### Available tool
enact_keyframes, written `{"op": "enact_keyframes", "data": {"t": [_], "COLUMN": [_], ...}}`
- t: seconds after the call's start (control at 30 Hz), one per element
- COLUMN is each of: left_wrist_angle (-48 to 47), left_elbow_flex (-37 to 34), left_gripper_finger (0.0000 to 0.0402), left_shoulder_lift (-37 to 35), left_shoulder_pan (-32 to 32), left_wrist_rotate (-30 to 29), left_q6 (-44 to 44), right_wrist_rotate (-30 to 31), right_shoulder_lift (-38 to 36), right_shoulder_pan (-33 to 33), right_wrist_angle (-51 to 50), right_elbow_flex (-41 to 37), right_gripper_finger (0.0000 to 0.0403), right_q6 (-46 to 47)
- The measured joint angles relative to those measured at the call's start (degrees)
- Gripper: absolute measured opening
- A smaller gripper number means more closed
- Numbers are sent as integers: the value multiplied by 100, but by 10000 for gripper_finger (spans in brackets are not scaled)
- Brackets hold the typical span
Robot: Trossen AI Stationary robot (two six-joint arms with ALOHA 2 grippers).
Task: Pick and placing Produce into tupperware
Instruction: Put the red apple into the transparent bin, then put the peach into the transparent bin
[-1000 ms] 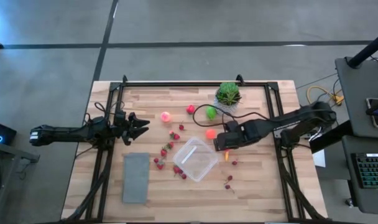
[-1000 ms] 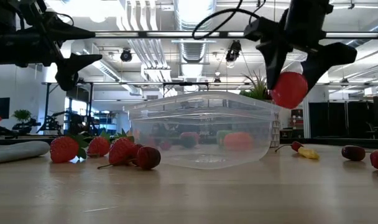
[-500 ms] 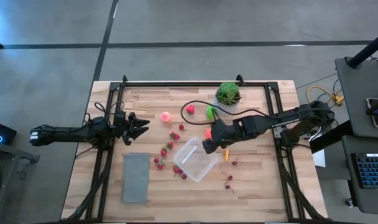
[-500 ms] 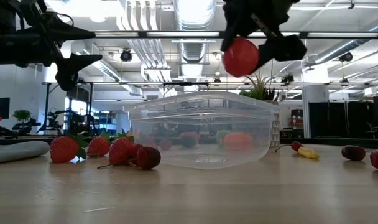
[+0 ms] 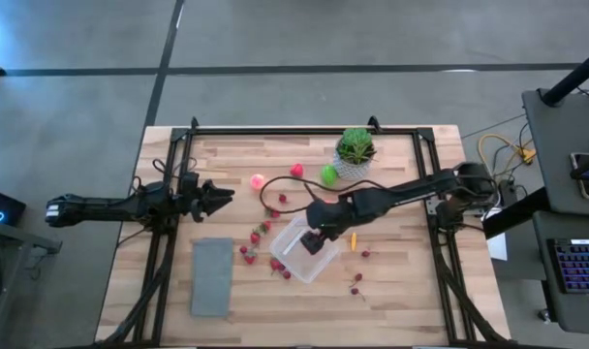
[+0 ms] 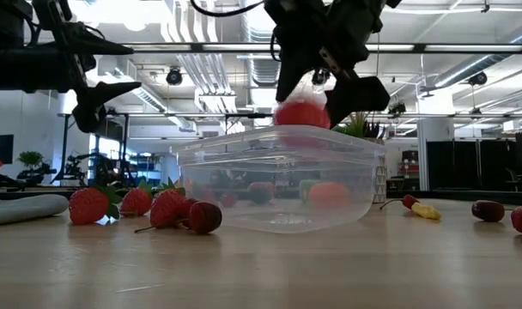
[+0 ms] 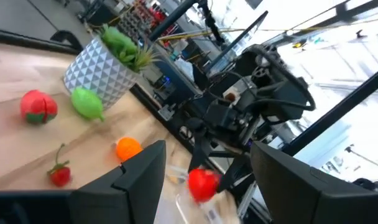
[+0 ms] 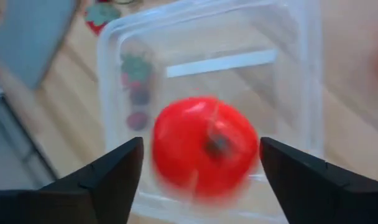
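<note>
Tomato [image 8: 200,147], round, glossy and red, is sitting between the right claw's [image 6: 323,86] spread fingers, clear of both pads and held by neither, right over the clear, round-cornered box [image 5: 304,248]. Left claw [image 5: 215,196] is hanging part open and empty over the wooden table's [image 5: 401,291] left side.

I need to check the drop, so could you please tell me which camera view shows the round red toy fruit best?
The right wrist view: the round red toy fruit fills it, between open fingers above the clear plastic box. The low view shows it at the box rim; the left wrist view shows it small; the high view hides it.
</note>
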Motion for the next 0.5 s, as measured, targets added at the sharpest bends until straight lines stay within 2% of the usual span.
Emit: {"op": "enact_keyframes", "data": {"t": [0.1, 0.23, 0.4, 0.5], "left_wrist_angle": [45, 159, 576, 520], "left_elbow_flex": [2, 0, 1, 16], "left_gripper_finger": [221, 221, 221, 221], "left_shoulder_lift": [41, 32, 83, 173], "left_shoulder_pan": [0, 0, 0, -4], "left_wrist_rotate": [0, -4, 291, 258], "left_q6": [455, 390, 192, -197], "right_wrist_rotate": [155, 366, 1171, 1960], "right_shoulder_lift": [70, 8, -521, -965], "right_shoulder_pan": [2, 37, 312, 608], "right_wrist_angle": [-423, -569, -629, -856], "right_elbow_flex": [167, 190, 131, 124], "right_gripper_finger": [338, 361, 365, 365], "right_q6": [-198, -394, -270, 17]}}
